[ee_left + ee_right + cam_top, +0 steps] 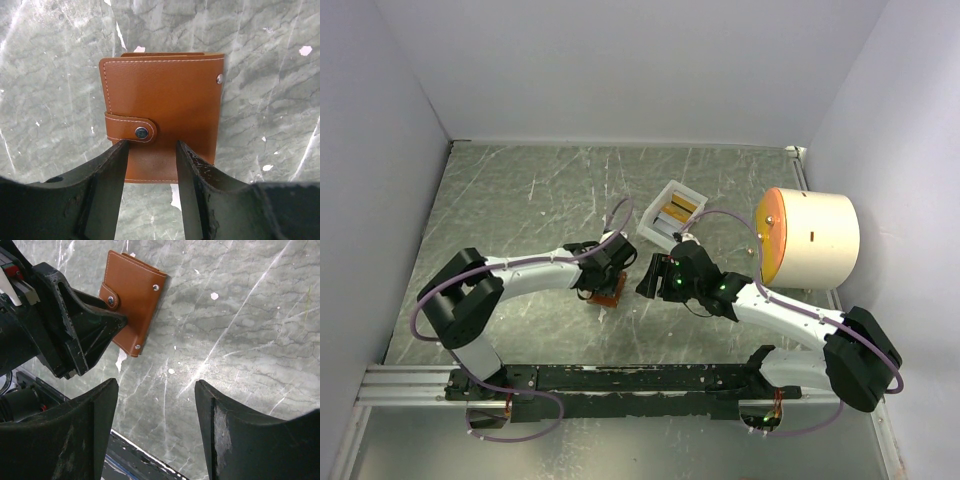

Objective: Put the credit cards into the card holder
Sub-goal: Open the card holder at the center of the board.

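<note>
The card holder is a brown wallet lying closed and flat on the table, its side tab snapped shut. My left gripper hangs just over the wallet's near edge, open, its fingertips apart with the leather showing between them. In the top view the card holder peeks out beneath the left gripper. My right gripper is open and holds nothing, to the right of the wallet above bare table. The orange-yellow credit cards lie in a small white tray behind the grippers.
A large cream drum with an orange face lies at the right wall. White walls close in the back and both sides of the table. A black rail with the arm bases runs along the near edge.
</note>
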Controlling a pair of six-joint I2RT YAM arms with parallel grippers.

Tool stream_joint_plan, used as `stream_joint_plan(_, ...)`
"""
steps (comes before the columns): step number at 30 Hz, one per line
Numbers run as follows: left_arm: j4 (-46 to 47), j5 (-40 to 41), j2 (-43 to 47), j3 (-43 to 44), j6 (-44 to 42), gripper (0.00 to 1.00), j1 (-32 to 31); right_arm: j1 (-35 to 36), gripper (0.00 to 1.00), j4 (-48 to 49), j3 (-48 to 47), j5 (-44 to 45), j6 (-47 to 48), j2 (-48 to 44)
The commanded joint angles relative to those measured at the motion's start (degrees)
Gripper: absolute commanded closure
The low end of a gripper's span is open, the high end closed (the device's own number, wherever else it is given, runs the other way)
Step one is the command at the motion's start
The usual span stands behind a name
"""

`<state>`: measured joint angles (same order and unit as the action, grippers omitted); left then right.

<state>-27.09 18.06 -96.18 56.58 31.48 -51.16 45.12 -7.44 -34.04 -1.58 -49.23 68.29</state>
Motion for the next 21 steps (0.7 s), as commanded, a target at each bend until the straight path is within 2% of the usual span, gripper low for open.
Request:
stream_joint_plan(1, -0.3, 3.6, -2.1, 1.5, -0.9, 0.47, 0.4, 0.2, 0.37, 1.4, 0.4, 0.3, 0.6, -0.5)
stream_joint_plan(11, -1.8, 5.5, 3.3, 3.6, -1.2, 0.46, 0.4, 0.3, 0.37, 1.9, 0.2, 0.2, 0.9, 0.1)
stream_joint_plan(21, -1.0, 6.1, -1.2, 3.4, -1.4, 0.46, 0.6, 0.3, 0.38, 2.4, 0.8, -0.1, 0.5, 0.3)
